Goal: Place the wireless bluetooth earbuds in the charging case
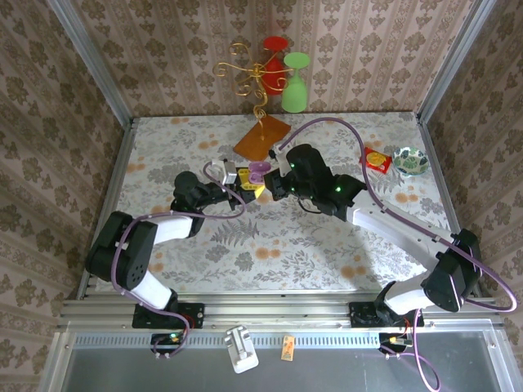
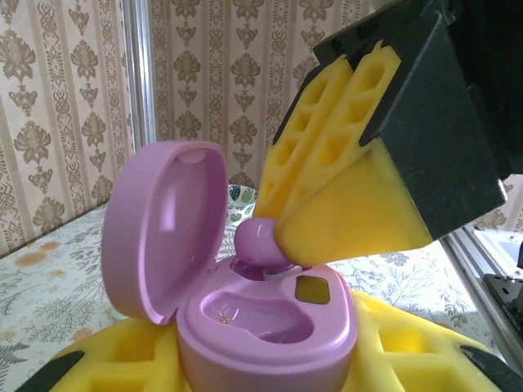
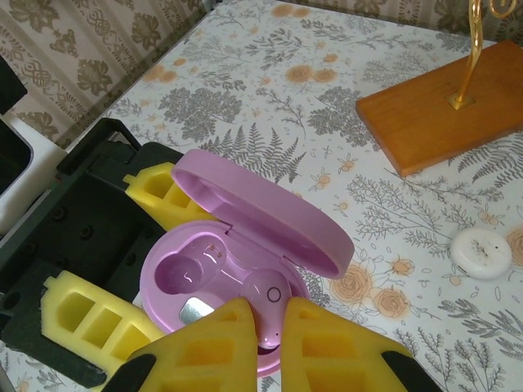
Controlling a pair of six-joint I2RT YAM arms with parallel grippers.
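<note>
A purple charging case [image 2: 270, 327] with its lid [image 2: 167, 229] swung open sits between the yellow pads of my left gripper [image 2: 270, 367], which is shut on it. My right gripper [image 3: 270, 335] is shut on a purple earbud [image 3: 278, 298] and holds it down in one socket of the case [image 3: 192, 269]. The other socket [image 3: 176, 269] is empty. In the top view the two grippers meet at the case [image 1: 260, 170] in the middle of the table, left gripper [image 1: 245, 184] and right gripper [image 1: 274, 181] close together.
An orange wooden base [image 3: 441, 114] of a gold wire stand lies just behind the case. A small white disc [image 3: 482, 251] rests on the cloth to the right. Red and green glasses [image 1: 296, 82] hang at the back; a bowl [image 1: 410, 160] and a packet [image 1: 377, 160] are far right.
</note>
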